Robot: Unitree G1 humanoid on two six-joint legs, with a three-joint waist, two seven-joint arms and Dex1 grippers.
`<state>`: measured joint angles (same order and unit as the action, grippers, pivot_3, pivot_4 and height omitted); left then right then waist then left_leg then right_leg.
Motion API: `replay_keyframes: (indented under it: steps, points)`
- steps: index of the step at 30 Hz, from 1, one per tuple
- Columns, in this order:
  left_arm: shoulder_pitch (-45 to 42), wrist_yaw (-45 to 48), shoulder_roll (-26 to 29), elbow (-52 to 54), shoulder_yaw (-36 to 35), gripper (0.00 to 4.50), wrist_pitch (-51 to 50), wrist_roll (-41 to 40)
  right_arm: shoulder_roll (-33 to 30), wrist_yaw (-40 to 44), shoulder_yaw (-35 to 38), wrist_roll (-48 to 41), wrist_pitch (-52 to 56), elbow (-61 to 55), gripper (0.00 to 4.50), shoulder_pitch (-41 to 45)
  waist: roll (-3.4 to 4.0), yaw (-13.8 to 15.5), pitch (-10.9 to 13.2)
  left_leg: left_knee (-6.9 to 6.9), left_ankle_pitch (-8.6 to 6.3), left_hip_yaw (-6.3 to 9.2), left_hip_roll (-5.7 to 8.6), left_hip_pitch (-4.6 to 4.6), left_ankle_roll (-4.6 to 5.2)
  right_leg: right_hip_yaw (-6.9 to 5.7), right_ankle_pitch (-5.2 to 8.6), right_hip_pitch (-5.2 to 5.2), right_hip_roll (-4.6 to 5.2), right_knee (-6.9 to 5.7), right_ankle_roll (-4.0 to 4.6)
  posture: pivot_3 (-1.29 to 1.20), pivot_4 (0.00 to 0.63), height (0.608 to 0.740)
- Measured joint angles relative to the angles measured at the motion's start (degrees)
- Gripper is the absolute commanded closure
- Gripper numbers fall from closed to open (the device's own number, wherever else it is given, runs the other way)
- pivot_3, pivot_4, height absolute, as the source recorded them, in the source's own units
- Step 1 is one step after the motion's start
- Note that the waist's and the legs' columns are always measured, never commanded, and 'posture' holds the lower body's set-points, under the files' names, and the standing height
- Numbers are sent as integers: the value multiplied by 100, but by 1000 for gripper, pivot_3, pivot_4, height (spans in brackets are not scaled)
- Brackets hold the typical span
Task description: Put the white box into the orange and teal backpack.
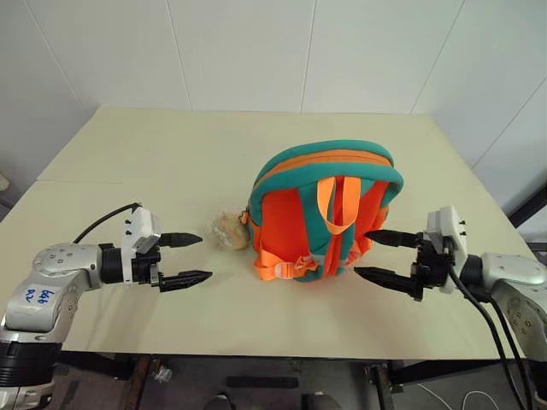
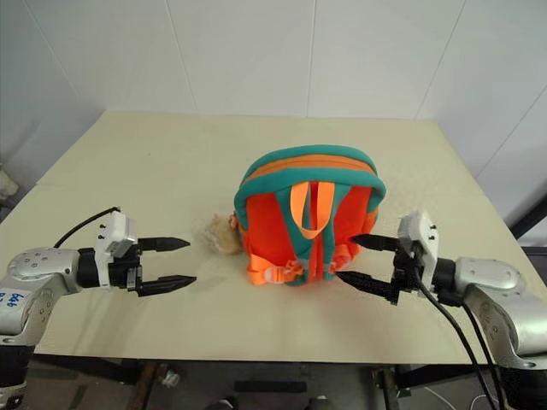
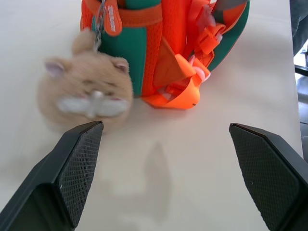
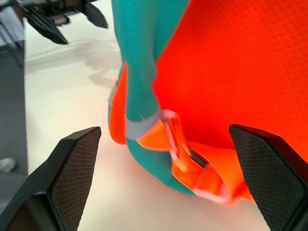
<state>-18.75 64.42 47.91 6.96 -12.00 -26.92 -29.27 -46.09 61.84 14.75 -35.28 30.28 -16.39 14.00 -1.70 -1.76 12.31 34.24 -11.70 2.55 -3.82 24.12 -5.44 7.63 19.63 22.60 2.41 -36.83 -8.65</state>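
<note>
Flanking the backpack from the near edge of the bench (image 1: 128,154), your two grippers stand spread and empty: the left gripper (image 1: 195,258) points in from the left with its fingers wide apart and nothing between them, and the right gripper (image 1: 381,254) mirrors it from the right, fingers just as wide, tips just beside the pack's lower right corner but not gripping it. That pose reads as a release stance, you holding clear on both sides so nothing is dragged or tipped. Between them, a little farther out, the orange and teal backpack (image 1: 325,213) stands upright on its base, strap side toward you, the orange webbing straps hanging down its near face to the buckles at the bottom. The tan plush piece (image 1: 229,230) lies on the bench against the pack's lower left side, hanging from a zip pull, near your left fingertips but apart from them. You will find no white box on the bench around the pack; I judge it is already inside, though the closed-looking top rim hides the interior, so you cannot confirm that.
</note>
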Motion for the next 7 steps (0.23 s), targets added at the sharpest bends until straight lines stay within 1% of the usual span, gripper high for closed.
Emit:
replay_keyframes:
  steps: [3,7]
  points:
    - [-2,-67,-61,10,-92,27,66,-46,-74,-10,185,129,-282,134,0,-11,0,-14,0,3,0,0,0,-2,0,0,-3,-1,0,0,0,0,150,740]
    - [1,-44,-60,18,-91,27,151,-46,-78,-3,124,254,-486,339,0,77,0,-28,0,2,0,0,0,-2,0,0,-4,-1,0,-1,0,0,150,740]
